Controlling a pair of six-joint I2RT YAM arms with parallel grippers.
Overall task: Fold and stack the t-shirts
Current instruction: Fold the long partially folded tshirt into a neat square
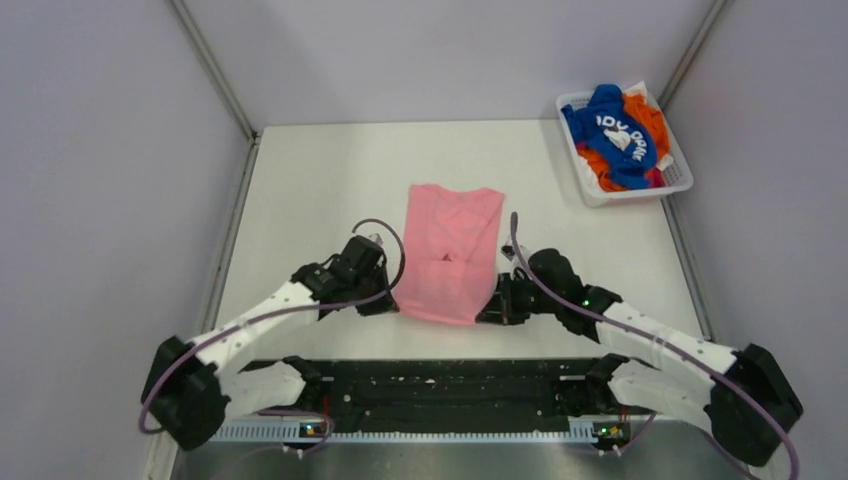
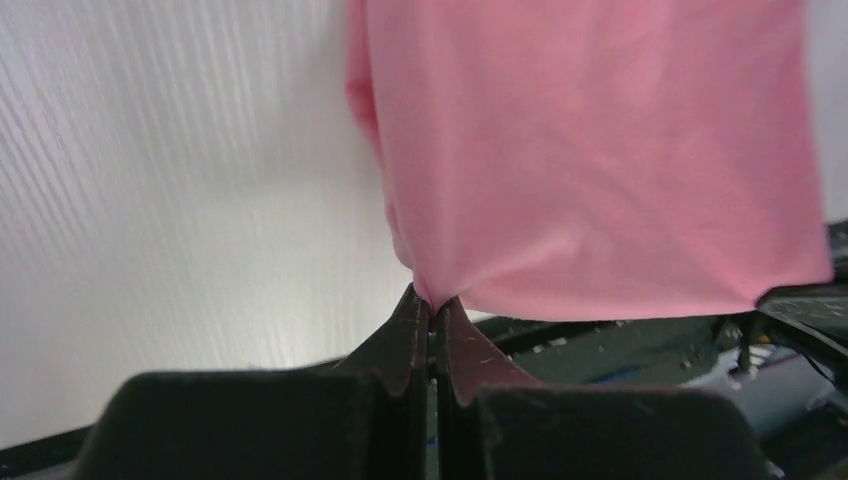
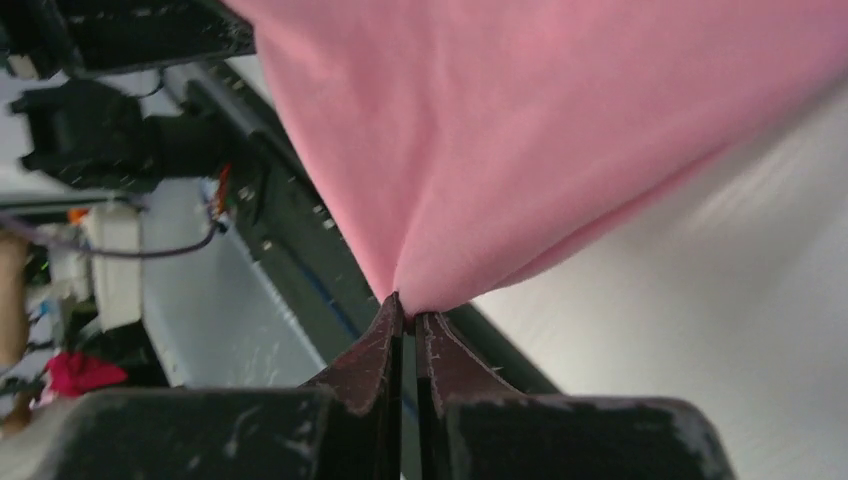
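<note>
The light pink t-shirt lies folded into a long strip in the middle of the white table. My left gripper is shut on its near left corner, and the left wrist view shows the pink cloth pinched between the closed tips. My right gripper is shut on the near right corner; the cloth rises from its closed tips. The near edge is lifted a little. The royal blue t-shirt with white lettering and the orange one lie crumpled in the basket.
A white slatted basket stands at the far right corner of the table. Grey walls enclose the table on three sides. A black rail runs along the near edge between the arm bases.
</note>
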